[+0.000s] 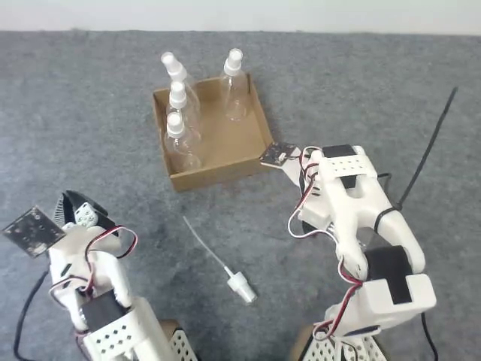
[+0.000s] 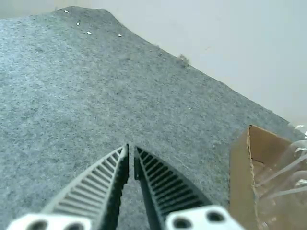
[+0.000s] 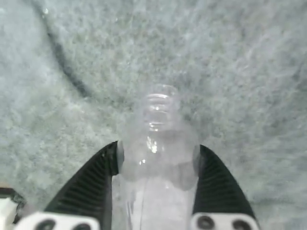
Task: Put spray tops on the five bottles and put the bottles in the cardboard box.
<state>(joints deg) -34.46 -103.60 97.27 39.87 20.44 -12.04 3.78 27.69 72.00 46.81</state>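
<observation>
**Grey carpet (image 1: 90, 113), last bottle gripped, spray top loose between the arms**

Big to small. The cardboard box (image 1: 222, 174) sits at the far middle of the carpet. Four capped bottles (image 1: 180, 124) stand inside it, so we count four of five done.

The right arm (image 1: 361, 226) has its wrist just beside the box's near right corner. The right gripper (image 3: 157, 151) is clamped on the fifth bottle (image 3: 156, 115). That bottle is clear, its neck is open with no top on, and the neck points out past the fingertips.

The left gripper (image 2: 129, 151) is closed on nothing and hangs over bare carpet, well apart from the box.

The spray top (image 1: 242, 287) lies flat on the carpet between the two arms, nearer their bases than the box. Its long axis runs diagonally. The white head is at the base end, and the thin tube (image 1: 203, 241) points toward the box's near left corner.

From the left gripper the top lies across toward the right arm's side. From the right gripper it lies back toward the bases.

The right gripper is nearer to it but full. We judge the free left arm should fetch the top by the head, then line the tube up with the open neck.
</observation>
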